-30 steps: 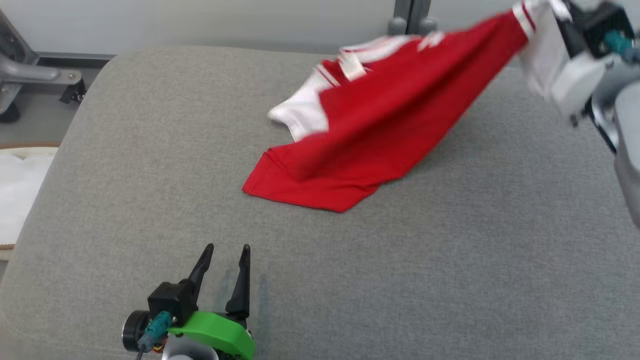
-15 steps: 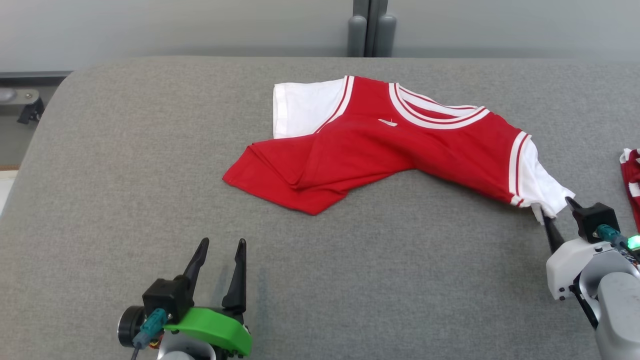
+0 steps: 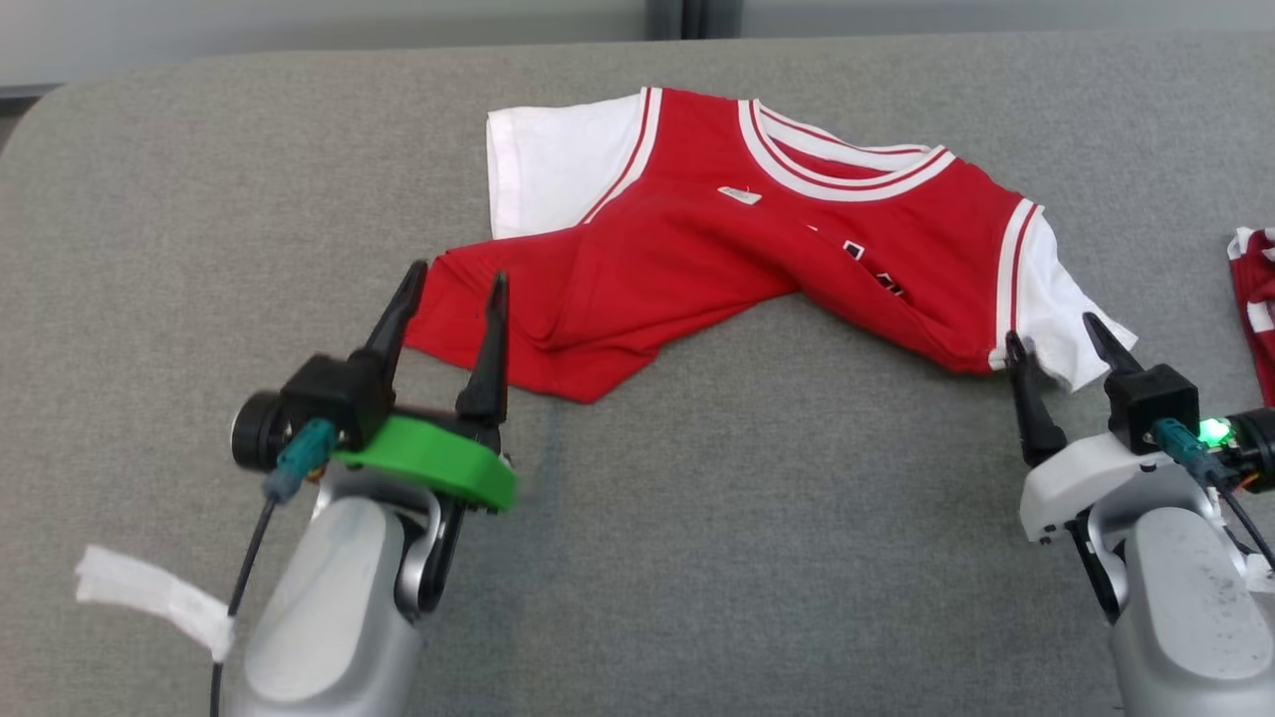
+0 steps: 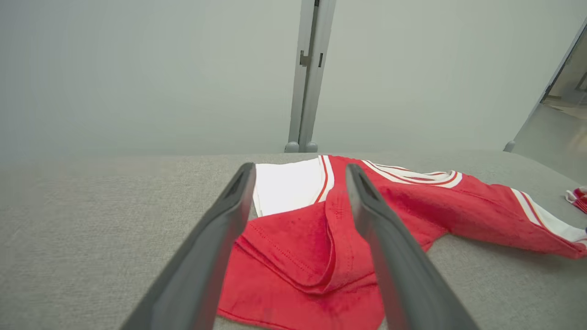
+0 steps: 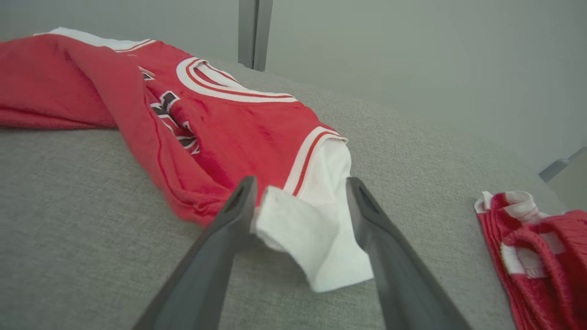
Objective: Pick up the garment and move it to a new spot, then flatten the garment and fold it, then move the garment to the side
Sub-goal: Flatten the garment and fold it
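The garment [image 3: 717,259] is a red shirt with white sleeves, lying rumpled across the far half of the grey surface [image 3: 697,558]. My left gripper [image 3: 453,291] stands open just above the red hem corner, which shows between its fingers in the left wrist view [image 4: 298,256]. My right gripper [image 3: 1056,334] is open at the garment's right white sleeve [image 3: 1061,319]. In the right wrist view that sleeve's end [image 5: 316,238] lies loose between the spread fingers, touching the left one.
A second red-and-white cloth [image 3: 1257,319] lies at the right edge of the surface, also seen bunched in the right wrist view [image 5: 541,256]. A white tag [image 3: 149,596] hangs from my left forearm. A grey wall with a post [image 4: 307,78] stands behind.
The right gripper carried the sleeve down to the surface and opened, letting it go; the garment now lies spread. The left gripper moved forward to the hem. The camera tilted down.
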You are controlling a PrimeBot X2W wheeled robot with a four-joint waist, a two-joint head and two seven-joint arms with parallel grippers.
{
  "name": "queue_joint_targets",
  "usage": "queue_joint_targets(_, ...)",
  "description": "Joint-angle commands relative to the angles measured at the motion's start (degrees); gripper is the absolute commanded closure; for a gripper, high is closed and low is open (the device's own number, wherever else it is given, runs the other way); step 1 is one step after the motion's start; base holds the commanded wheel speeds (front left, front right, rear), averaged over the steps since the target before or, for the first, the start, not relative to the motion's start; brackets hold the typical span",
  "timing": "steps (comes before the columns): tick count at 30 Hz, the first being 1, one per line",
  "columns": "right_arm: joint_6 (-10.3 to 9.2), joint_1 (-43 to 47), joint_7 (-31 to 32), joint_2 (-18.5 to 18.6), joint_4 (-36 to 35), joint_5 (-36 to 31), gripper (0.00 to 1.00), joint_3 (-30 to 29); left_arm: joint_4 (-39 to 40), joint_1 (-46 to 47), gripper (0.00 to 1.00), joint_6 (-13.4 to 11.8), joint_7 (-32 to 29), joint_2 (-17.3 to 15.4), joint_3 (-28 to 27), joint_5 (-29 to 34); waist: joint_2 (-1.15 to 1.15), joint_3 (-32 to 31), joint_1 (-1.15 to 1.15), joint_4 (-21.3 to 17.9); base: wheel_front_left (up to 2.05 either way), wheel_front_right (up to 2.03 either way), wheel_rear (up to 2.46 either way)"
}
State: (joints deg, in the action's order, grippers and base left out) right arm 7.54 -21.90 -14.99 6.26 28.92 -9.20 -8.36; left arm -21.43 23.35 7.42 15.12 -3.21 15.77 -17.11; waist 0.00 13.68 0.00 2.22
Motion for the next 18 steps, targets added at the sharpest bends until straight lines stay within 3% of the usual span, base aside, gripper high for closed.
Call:
queue_joint_targets(1,-0.11,-0.71,-0.26,-0.41,-1.09,0.15,0.0,0.49,-1.25,3.39,0.0,0.14,0.0,-1.08,0.87,-0.34,0.0,3.67,0.0,-2.62,0.0,0.0,0.0)
queue_joint_targets(9,-0.12,-2.58,-0.26,-2.75,-4.8,1.6,0.0,4.12,-14.78,20.9,0.0,0.09,-0.45,-4.56,11.28,-4.95,0.0,8.31,0.0,-7.93,0.0,0.0,0.0)
queue_joint_targets(18,-0.12,-3.93,-0.26,-3.29,-6.14,3.39,0.0,7.15,-28.16,34.04,0.0,0.09,-6.78,-6.44,18.66,-10.1,0.0,10.84,0.0,-11.99,0.0,0.0,0.0)
